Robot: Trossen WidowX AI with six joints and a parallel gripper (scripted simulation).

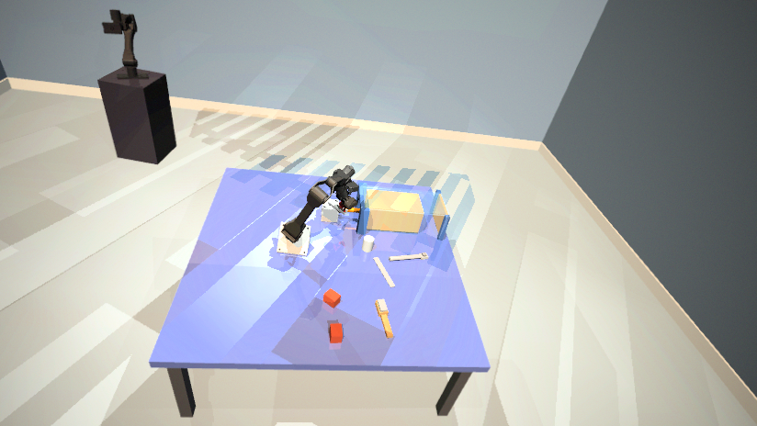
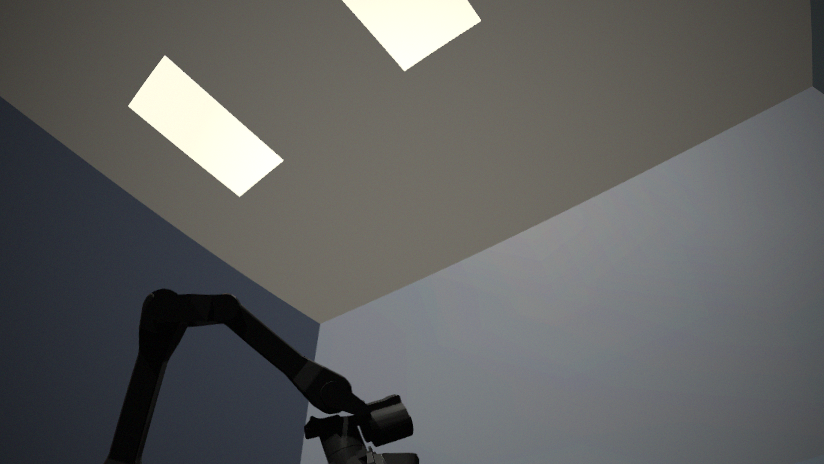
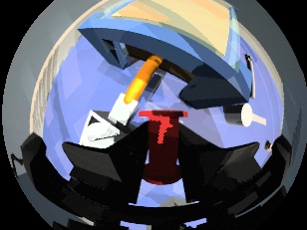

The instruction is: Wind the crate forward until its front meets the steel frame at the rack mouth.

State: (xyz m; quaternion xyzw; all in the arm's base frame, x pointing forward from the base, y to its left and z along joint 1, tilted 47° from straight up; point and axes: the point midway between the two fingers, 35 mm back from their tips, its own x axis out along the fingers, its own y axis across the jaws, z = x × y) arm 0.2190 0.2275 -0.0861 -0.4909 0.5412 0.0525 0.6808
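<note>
Winding of the crate appeared to be the step in hand, judged from the red handle grip point(image 3: 163, 140) clenched in the jaws point(image 1: 346, 207) near the desk's far edge. Toward the far left corner from the rack, the white winch point(image 1: 329, 212) point(image 3: 98, 132) was seated, with an orange strap point(image 1: 354, 209) point(image 3: 145, 79) run from its side toward the rack mouth. Whether the key was fully seated in the winch's hole could not be told. To the right, by the far right corner, the crate point(image 1: 394, 211) was seen lying apparently flat inside the guard cubby, its front close to the blue frame point(image 1: 362, 217) point(image 3: 164, 45); contact could not be confirmed. Next, a slow continued turn was called for, with the grip kept level, until the frame was met; then release and withdrawal would be needed.
</note>
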